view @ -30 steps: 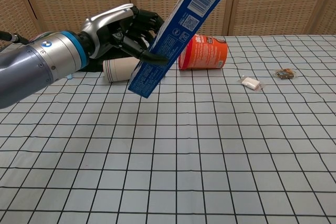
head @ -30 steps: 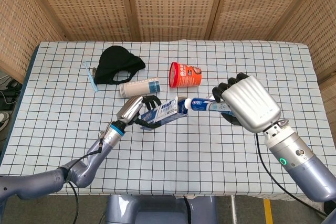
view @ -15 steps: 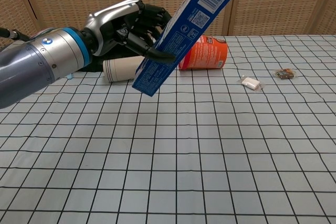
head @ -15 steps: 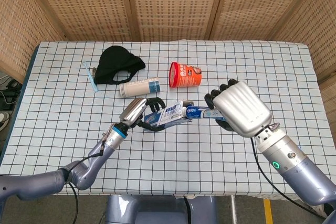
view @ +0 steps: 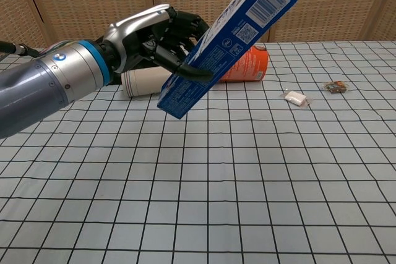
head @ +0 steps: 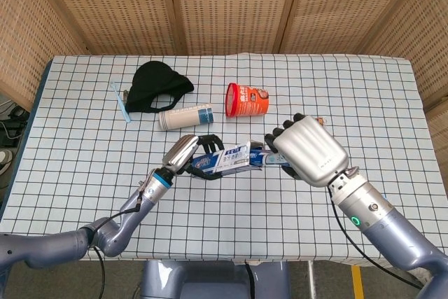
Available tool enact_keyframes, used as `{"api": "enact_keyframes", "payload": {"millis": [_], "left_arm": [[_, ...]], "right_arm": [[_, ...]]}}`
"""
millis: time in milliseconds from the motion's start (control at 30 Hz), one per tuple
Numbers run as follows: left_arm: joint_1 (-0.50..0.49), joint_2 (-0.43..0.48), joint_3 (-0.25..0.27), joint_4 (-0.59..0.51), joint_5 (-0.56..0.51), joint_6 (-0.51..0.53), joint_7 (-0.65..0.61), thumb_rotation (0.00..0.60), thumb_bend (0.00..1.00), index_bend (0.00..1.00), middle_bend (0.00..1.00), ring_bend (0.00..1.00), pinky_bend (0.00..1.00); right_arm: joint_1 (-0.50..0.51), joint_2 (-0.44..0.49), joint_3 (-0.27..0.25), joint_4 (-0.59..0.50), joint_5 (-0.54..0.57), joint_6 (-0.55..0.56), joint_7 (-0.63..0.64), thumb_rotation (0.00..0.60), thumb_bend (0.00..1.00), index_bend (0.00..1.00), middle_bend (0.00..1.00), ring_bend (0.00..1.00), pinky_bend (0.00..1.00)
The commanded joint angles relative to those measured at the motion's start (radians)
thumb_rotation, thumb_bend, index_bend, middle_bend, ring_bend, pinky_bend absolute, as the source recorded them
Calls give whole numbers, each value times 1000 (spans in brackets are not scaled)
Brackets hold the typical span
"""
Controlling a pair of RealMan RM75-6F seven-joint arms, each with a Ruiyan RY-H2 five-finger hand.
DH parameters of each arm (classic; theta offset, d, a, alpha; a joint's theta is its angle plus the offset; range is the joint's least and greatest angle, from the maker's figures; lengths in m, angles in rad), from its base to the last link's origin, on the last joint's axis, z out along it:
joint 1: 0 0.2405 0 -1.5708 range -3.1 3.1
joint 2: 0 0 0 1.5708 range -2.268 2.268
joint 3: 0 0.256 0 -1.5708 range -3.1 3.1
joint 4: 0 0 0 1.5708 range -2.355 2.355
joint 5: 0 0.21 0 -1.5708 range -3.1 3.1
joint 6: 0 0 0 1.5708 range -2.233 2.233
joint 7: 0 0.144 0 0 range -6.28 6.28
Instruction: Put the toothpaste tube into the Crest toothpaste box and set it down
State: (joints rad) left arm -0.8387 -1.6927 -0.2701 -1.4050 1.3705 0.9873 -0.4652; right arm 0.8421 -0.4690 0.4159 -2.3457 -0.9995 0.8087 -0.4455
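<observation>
Tube [head: 257, 159]: held in right hand [head: 306, 150], sloping down toward the box, tip at open end of box [head: 226, 160]; how far inside cannot be told. Only a short blue-and-white stretch visible in head view, between box mouth and right hand's dark fingers [head: 277, 134].

Box: blue, gripped in left hand [head: 190, 157] above counter [head: 70, 138], clear of the surface. Tilted in chest view, lower end near left hand's fingers [view: 166, 40], upper end rising toward top edge of picture with barcode panel facing camera. Left hand wrapped around lower half of box, thumb under, other fingers over the top.

Right hand: closed around tube, silver back turned up toward head camera; seen only in head view.

On counter behind both hands:
- Orange can [head: 246, 99], lying on its side.
- White cup [head: 185, 116], lying on its side, just left of can.
- Black cloth [head: 159, 85], bunched, behind cup.
- Blue toothbrush [head: 120, 101], left of cloth.
- Small white packet [view: 294, 97] and small brown wrapper [view: 335, 86], right of can, apart from each other.
</observation>
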Motion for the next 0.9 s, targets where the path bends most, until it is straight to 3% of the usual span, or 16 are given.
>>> {"api": "enact_keyframes", "payload": {"millis": [33,100,167,233,300,333,433,733,900], "left_arm": [[-1,-8,3,2,4,4,-8,600,91,531,455,463,470],[-2,-11,6,2,7,4,-13,600,91,531,456,463,470],[-2,-14,7,5,8,5,-15,600,92,531,456,463,470],[-3,-20,6,9,8,7,-21,600,92,532,456,463,470],[-3,-28,4,12,4,9,-34,600,92,534,456,463,469],[-3,-31,2,10,1,8,-44,600,92,534,456,463,468],[-2,-40,-6,6,-3,12,-72,600,92,537,458,463,467],[4,-62,-12,11,10,43,-121,600,94,558,470,463,462],[18,-67,-10,0,10,52,-189,600,93,565,474,463,463]], "right_arm": [[39,-51,-24,14,43,9,-59,600,604,669,634,552,519],[52,-76,-31,21,59,23,-77,600,522,640,604,537,518],[61,-99,-37,27,63,45,-95,600,364,527,517,470,507],[65,-123,-47,31,58,67,-113,600,120,274,283,287,372],[69,-139,-44,29,57,90,-108,600,14,91,86,125,216],[68,-144,-43,29,51,101,-107,600,0,33,26,64,158],[63,-146,-43,26,33,131,-109,600,0,0,0,12,95],[-3,-120,-51,49,-26,245,-102,600,0,0,0,7,88],[-65,-110,-63,127,-33,327,-82,600,0,0,0,8,84]]}}
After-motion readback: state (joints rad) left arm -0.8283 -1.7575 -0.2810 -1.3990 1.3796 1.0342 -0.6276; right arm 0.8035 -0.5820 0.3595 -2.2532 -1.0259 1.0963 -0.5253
